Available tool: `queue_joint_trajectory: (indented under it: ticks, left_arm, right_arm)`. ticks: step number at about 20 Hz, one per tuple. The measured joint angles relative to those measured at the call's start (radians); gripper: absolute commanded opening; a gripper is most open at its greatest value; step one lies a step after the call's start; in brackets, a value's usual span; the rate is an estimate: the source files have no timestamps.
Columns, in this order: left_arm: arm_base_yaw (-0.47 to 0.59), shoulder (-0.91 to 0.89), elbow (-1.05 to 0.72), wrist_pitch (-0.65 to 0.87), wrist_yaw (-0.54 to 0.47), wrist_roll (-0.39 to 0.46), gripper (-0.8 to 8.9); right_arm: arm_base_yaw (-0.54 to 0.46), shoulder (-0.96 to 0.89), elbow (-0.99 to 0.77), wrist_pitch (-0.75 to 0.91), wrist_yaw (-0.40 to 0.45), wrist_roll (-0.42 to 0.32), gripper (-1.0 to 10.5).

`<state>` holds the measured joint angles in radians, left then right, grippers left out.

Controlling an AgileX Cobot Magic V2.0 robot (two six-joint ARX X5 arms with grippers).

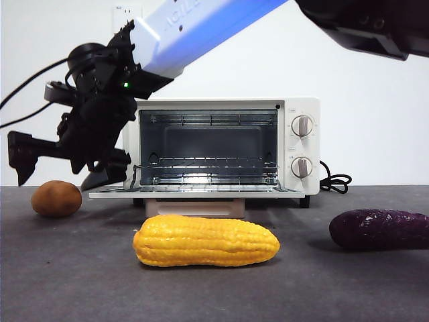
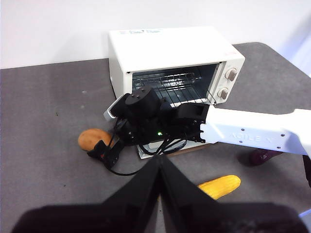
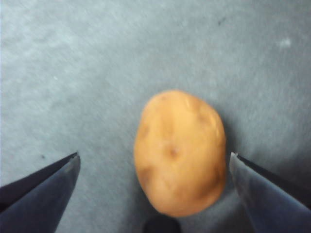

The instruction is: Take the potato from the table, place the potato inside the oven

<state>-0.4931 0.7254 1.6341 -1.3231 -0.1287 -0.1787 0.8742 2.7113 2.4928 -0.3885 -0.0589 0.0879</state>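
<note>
Potato [image 1: 56, 198] sits on table [image 1: 67, 268] left of the open oven [image 1: 221, 151], untouched, with right gripper [image 1: 64, 168] above it, jaws spread wide to either side; left gripper [image 2: 160, 167] is high over the table, jaws closed together.

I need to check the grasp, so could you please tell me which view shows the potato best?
The right wrist view: the potato is large near the middle of it, lying between the open right hand. The front view shows it small at the left edge; the left wrist view shows it partly hidden by that hand.
</note>
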Motion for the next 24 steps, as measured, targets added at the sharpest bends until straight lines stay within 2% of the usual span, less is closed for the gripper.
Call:
queue_joint_trajectory:
  ticks: [2,4,6,9,19,24]
  left_arm:
    - [0.0,0.01,0.0,0.0,0.0,0.007,-0.06]
    - [0.0,0.016,0.0,0.0,0.0,0.012,-0.06]
    - [0.0,0.017,0.0,0.0,0.0,0.013,-0.06]
    - [0.0,0.017,0.0,0.0,0.0,0.013,-0.06]
    - [0.0,0.017,0.0,0.0,0.0,0.014,-0.06]
    - [0.0,0.017,0.0,0.0,0.0,0.04,-0.06]
  right_arm:
    - [0.0,0.012,0.0,0.0,0.002,0.0,4.4]
    - [0.0,0.012,0.0,0.002,-0.001,0.003,4.3]
    - [0.0,0.012,0.0,-0.001,-0.001,0.006,3.1]
    - [0.001,0.012,0.0,-0.005,-0.018,0.006,2.5]
    - [0.011,0.013,0.064,-0.015,-0.017,0.013,2.5]
    - [0.011,0.013,0.146,-0.165,-0.016,0.013,2.4]
